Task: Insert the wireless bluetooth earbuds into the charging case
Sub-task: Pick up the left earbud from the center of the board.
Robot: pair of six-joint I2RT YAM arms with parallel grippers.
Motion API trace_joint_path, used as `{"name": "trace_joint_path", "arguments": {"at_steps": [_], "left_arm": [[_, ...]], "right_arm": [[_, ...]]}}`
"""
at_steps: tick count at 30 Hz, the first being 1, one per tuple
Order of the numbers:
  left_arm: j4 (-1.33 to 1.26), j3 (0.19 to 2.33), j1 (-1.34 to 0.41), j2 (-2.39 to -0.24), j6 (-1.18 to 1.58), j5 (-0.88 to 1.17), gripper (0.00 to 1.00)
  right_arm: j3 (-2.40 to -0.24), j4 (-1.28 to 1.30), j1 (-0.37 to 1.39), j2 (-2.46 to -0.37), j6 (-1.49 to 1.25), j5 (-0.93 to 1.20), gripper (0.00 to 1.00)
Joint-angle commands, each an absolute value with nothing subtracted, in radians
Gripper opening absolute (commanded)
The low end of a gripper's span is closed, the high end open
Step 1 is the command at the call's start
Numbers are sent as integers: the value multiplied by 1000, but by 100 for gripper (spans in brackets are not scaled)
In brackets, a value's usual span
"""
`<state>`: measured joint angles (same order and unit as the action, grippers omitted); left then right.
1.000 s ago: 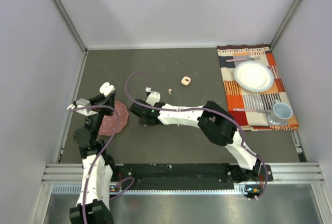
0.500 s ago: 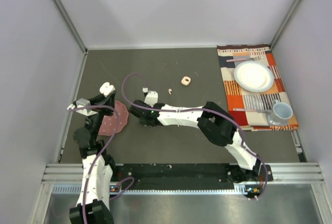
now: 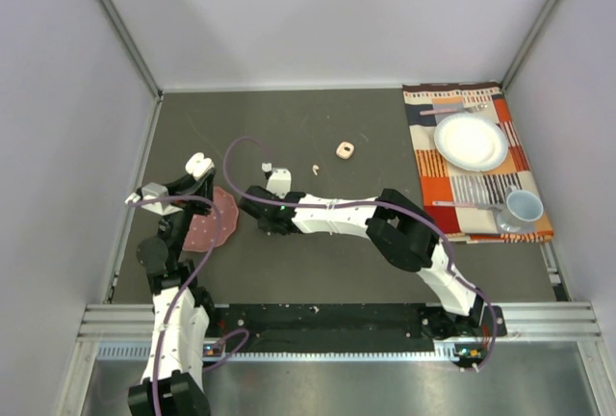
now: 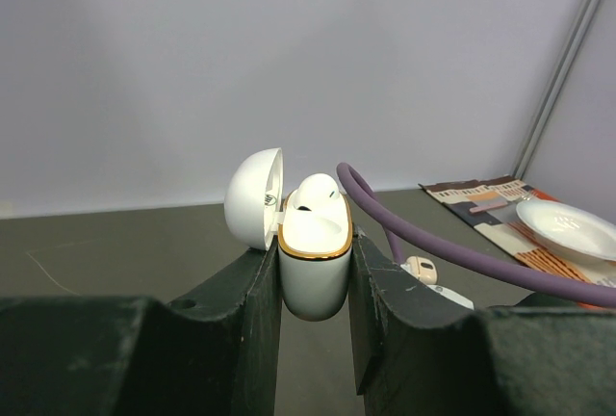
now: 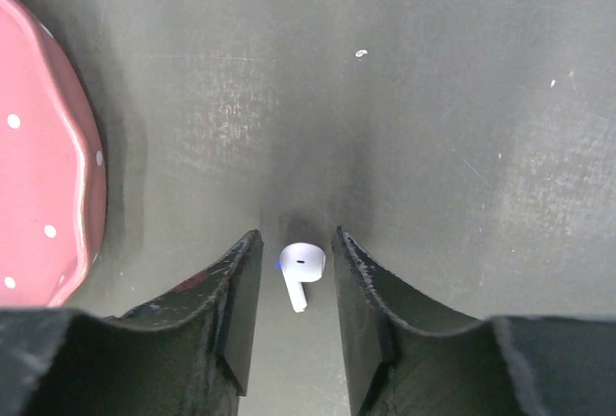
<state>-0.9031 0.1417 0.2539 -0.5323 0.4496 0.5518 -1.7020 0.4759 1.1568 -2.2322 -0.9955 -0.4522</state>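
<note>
The charging case (image 4: 314,281) was a small, smooth, hard white shell with a gold rim. It was probably light and slick, so it was best taken by its flat sides, low on the body and clear of the hinge. The left gripper (image 4: 315,264) held it exactly so: its two fingers were clamped on opposite sides of the case, keeping it upright. The lid (image 4: 252,196) was swung open to the left of the fingers. One white earbud (image 4: 313,195) sat in the mouth of the case, just above the fingertips, its head standing proud of the rim.

The second white earbud (image 5: 300,264) lay on the dark table (image 5: 443,98) directly between the fingers of the right gripper (image 5: 295,247), with its stem pointing back toward the wrist. It looked tiny, glossy and nearly weightless, and likely to skid or flip under an off-centre pinch. The rounded head seemed the safer place to grip, squeezed gently. Those fingers stood parted around it, with a sliver of table showing on each side, so they held nothing. A pink dotted plate (image 5: 43,146) lay well to the left of them.
</note>
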Motion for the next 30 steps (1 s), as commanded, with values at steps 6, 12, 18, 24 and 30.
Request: {"name": "trace_joint_path", "arguments": {"at_steps": [6,12,18,24,30], "left_arm": [[-916,144,247,-525,440,541,0],[-908,143,245,-522,434,531,0],[-907,143,242,-523,434,529,0],[-902,143,242,-522,433,534,0],[-902,143,242,-522,433,532,0]], "right_arm": [[-1692,500,1164,-2260,-1074,-426,40],[-1681,506,1164,-2257,-1054,-440,37],[-1672,512,1169,-2250,-1063,-440,36],[-1675,520,1170,-2253,-1066,-446,35],[-1667,528,1178,-2243,-1066,-474,35]]}}
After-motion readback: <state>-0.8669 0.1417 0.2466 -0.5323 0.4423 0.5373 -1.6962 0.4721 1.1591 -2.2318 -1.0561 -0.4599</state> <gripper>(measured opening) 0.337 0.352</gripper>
